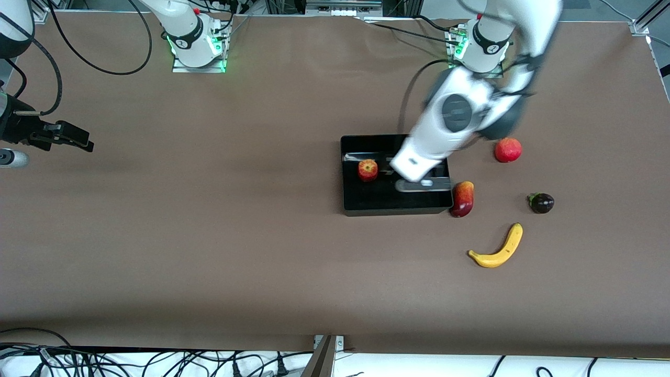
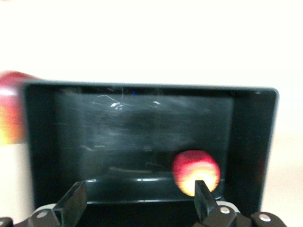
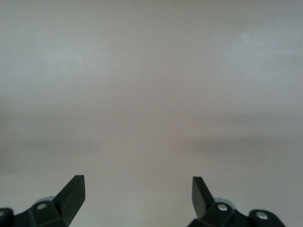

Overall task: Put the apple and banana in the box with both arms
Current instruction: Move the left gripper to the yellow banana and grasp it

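The apple [image 1: 368,170] lies inside the black box [image 1: 377,203], toward the right arm's end of it. My left gripper [image 1: 391,168] hangs over the box just beside the apple, open and empty. In the left wrist view the apple [image 2: 196,172] sits on the box floor [image 2: 142,123], next to one finger [image 2: 202,196] of the open left gripper [image 2: 139,187]. The banana [image 1: 497,248] lies on the table, nearer the front camera than the box. My right gripper [image 1: 86,142] waits open and empty over bare table at the right arm's end, as the right wrist view [image 3: 137,182] also shows.
An elongated red-yellow fruit [image 1: 462,198] touches the box's corner toward the left arm's end. A larger red round fruit [image 1: 507,150] and a dark purple fruit [image 1: 542,202] lie on the table at that same end. The table is brown.
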Controlling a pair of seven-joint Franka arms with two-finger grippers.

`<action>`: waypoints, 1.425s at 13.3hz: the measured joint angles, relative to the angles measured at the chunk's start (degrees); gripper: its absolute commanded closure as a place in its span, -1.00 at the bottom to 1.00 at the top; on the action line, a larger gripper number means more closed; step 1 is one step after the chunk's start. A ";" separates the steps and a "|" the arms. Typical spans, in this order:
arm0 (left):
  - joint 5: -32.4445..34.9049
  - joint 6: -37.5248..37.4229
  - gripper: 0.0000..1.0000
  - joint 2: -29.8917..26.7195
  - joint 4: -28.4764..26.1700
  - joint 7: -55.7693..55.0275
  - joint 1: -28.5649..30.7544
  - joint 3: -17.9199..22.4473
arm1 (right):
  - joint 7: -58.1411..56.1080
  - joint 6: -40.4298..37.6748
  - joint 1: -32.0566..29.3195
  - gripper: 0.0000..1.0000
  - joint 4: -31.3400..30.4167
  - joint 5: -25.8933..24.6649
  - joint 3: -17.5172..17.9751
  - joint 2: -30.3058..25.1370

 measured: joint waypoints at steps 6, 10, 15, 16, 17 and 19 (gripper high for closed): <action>0.46 1.26 -1.00 0.01 -2.48 35.82 16.82 1.89 | 0.00 -0.46 0.00 -1.00 0.00 0.02 0.00 0.00; 2.08 14.41 -1.00 8.91 -3.07 60.17 19.35 4.15 | 0.00 -0.51 0.00 -1.00 0.03 0.02 -0.01 0.00; 2.19 24.38 -1.00 16.54 -0.15 74.98 19.46 6.08 | 0.00 -0.58 0.00 -1.00 0.03 0.03 0.00 0.00; 2.20 25.24 -1.00 17.44 0.76 75.66 19.42 6.08 | 0.00 -0.58 0.00 -1.00 0.04 0.03 0.00 0.00; 2.20 26.07 -1.00 18.15 1.59 76.11 19.38 6.08 | 0.00 -0.58 0.00 -1.00 0.04 0.03 0.00 0.00; 2.21 27.72 -1.00 19.87 3.27 76.41 19.32 6.08 | 0.00 -0.60 0.00 -1.00 0.04 0.04 -0.01 0.00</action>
